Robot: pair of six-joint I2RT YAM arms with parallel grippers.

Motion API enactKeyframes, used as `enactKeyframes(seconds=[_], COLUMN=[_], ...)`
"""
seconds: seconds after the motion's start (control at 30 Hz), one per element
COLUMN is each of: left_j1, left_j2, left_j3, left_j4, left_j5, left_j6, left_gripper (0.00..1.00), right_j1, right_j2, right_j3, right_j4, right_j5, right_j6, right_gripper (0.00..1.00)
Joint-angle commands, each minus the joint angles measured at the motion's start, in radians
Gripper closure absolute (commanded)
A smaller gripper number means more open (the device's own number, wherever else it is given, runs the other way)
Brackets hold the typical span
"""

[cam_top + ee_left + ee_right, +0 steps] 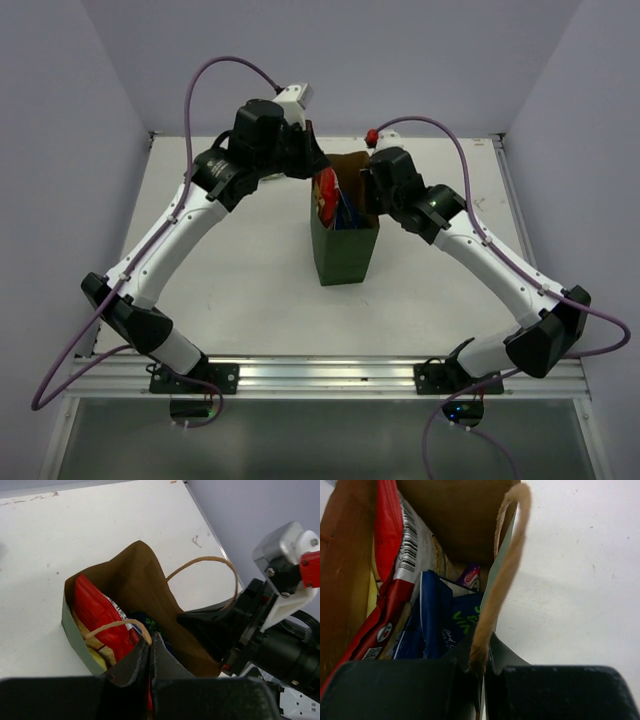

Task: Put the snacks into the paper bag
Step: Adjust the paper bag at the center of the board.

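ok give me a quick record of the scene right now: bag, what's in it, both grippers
paper bag: upright mid-table, mouth held open
left gripper: shut on the bag's handle, left side
right gripper: shut on the opposite rim, at the base of a tan handle
inside the bag: red-white-yellow chip bag, blue packet, purple packet mostly hidden behind the blue one
loose snacks on the table: none visible in the top view
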Motion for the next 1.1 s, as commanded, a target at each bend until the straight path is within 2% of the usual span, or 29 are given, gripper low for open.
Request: enactKeyframes(seconds=[0.0,0.03,0.07,0.13,0.17,0.27,0.47,0.57,0.6,0.63,0.7,0.77,0.83,0.93,1.07], left_j1=[-0.006,-0.009,-0.011,-0.009,-0.005,0.046,0.011,0.003,0.005,0.039,0.105,0.129,0.129,0.130,0.130], left_j2=[-0.093,-0.113,-0.133,-0.165,-0.156,-0.057,-0.052,-0.119,-0.128,-0.112,-0.055,-0.067,-0.081,-0.058,-0.053], left_j3=[0.048,0.008,-0.021,-0.093,-0.095,-0.023,0.109,0.005,-0.055,-0.052,-0.020,0.015,0.020,0.073,0.023], left_j4=[0.135,0.163,0.197,0.249,0.195,0.079,0.097,0.200,0.190,0.156,0.061,0.065,0.079,0.038,0.042], left_j5=[0.090,0.091,0.079,0.006,-0.022,0.056,0.071,0.044,0.010,0.022,0.109,0.073,0.024,0.021,0.084], left_j6=[0.003,0.003,0.003,-0.004,-0.009,-0.032,0.020,0.016,-0.007,-0.027,-0.044,-0.021,-0.006,0.005,-0.013], left_gripper=[1.00,1.00,1.00,1.00,1.00,1.00,1.00,1.00,1.00,1.00,1.00,1.00,1.00,1.00,1.00], right_j1=[-0.002,-0.004,-0.008,-0.045,-0.048,-0.048,-0.050,-0.051,-0.076,-0.099,-0.114,-0.113,-0.116,-0.116,-0.117], right_j2=[-0.050,-0.060,-0.055,0.009,0.026,0.023,-0.047,-0.101,-0.085,-0.057,0.003,-0.032,-0.078,-0.034,-0.054], right_j3=[-0.027,-0.072,-0.106,-0.106,-0.094,-0.058,0.126,0.014,-0.030,-0.005,0.123,0.103,0.000,0.043,-0.002], right_j4=[0.039,0.120,0.133,0.064,0.036,0.011,-0.040,0.067,0.071,-0.034,-0.139,-0.071,0.015,-0.070,-0.048], right_j5=[-0.025,0.008,0.028,-0.012,-0.027,-0.098,-0.071,0.023,0.034,0.016,-0.044,-0.076,-0.043,-0.050,-0.069], right_j6=[0.024,0.015,0.015,0.044,0.073,0.104,0.064,0.021,0.026,0.048,0.087,0.072,0.070,0.072,0.093], right_gripper=[1.00,1.00,1.00,1.00,1.00,1.00,1.00,1.00,1.00,1.00,1.00,1.00,1.00,1.00,1.00])
